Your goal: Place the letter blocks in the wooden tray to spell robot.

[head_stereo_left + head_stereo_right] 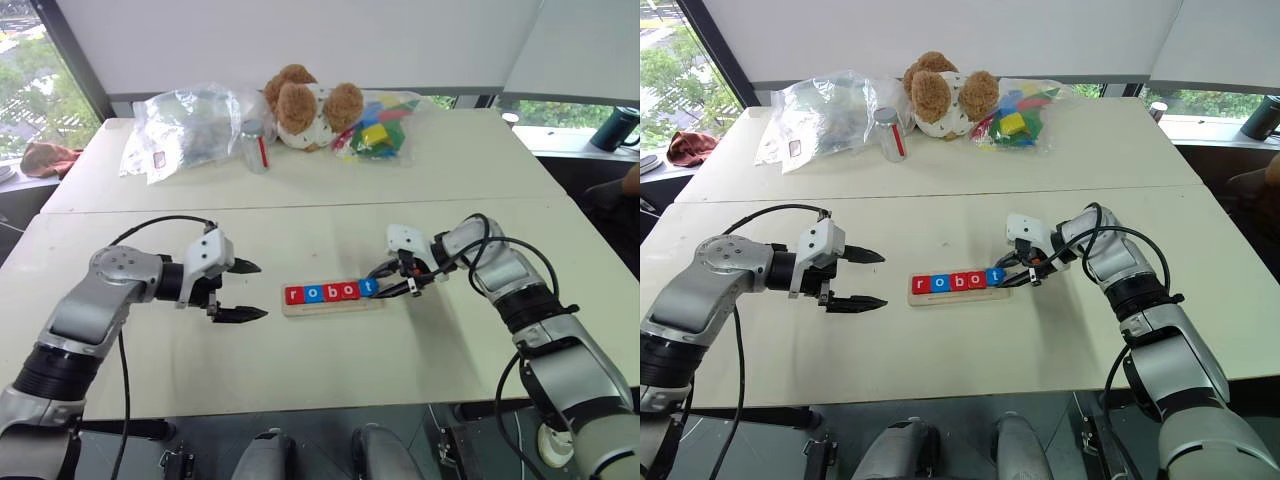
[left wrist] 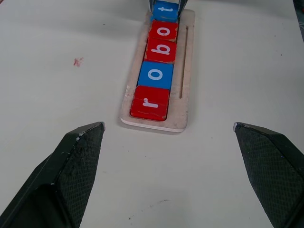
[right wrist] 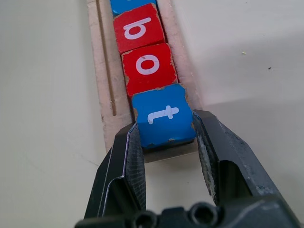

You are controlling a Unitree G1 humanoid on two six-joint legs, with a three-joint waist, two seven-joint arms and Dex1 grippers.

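In the head views, the left gripper [image 1: 241,290] sits left of centre with its 2 black fingers [image 2: 76,161] spread wide around nothing, aimed along the white table [image 1: 150,360] at the near end of the wooden tray [image 1: 290,310] and well apart from it. The tray lies at the centre of the frame, its long side running left to right. In its slot 5 letter blocks [image 1: 330,291] stand in 1 touching row reading r, o, b, o, t: a red "r" block [image 2: 150,102] at the left end, then a blue "o" block [image 2: 156,75], a red "b" block [image 2: 160,49], a red "o" block [image 3: 148,66] and a blue "t" block [image 3: 163,116] at the right end. The right gripper [image 3: 164,137], just right of centre, pinches the "t" block between its fingers, 1 on each side; the block sits a little tilted at the tray's end.

Farther back, at the upper centre, lie a crumpled clear plastic bag [image 1: 185,125], a small clear bottle [image 1: 256,145], a brown teddy bear [image 1: 305,105] and a bag of multicoloured toy blocks [image 1: 380,125].
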